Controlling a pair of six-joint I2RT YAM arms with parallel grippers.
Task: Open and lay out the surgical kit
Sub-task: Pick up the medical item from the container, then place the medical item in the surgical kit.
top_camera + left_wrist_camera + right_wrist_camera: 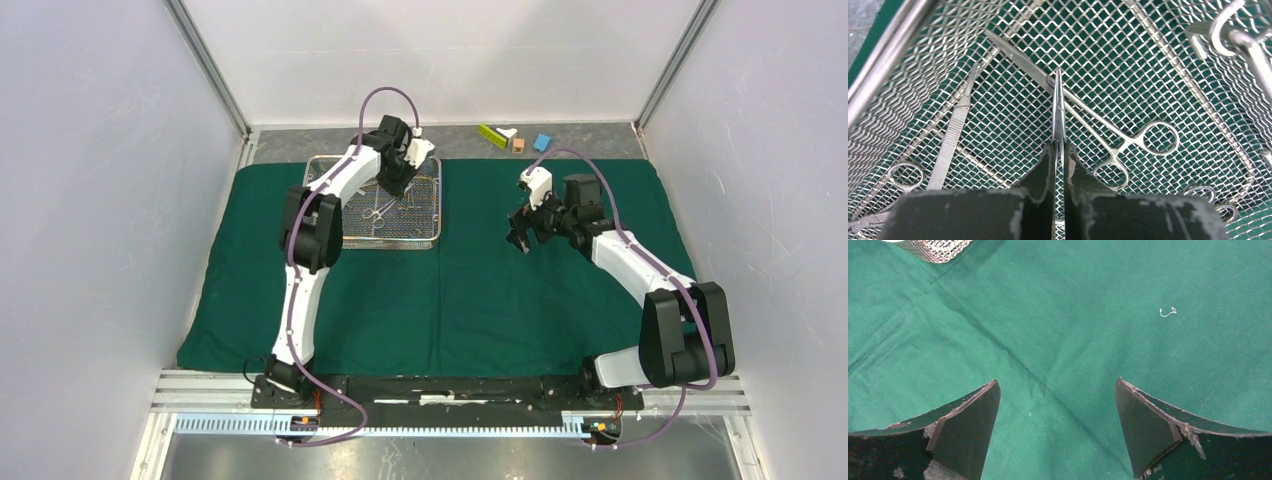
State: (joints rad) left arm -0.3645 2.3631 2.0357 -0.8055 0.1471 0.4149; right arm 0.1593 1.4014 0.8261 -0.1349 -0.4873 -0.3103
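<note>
The surgical kit's dark green cloth (500,290) lies spread flat over the table. Its silver wire-mesh tray (372,245) rests on the cloth's far left part. My left gripper (400,185) reaches down into the tray. In the left wrist view that gripper (1059,145) is shut on a slim steel clamp (1058,105), seen edge-on and pointing away. A ring-handled clamp (1083,117) lies diagonally beneath it, and a flat steel handle (950,145) sits to the left. My right gripper (520,240) hovers open over bare cloth (1073,315), nothing between its fingers (1057,382).
Small yellow-green (497,135), brown (518,144) and blue (541,142) blocks sit beyond the cloth's far edge. More ring-handled steel tools (1238,35) lie in the tray's right part. White walls close in on both sides. A tray corner (938,250) shows in the right wrist view.
</note>
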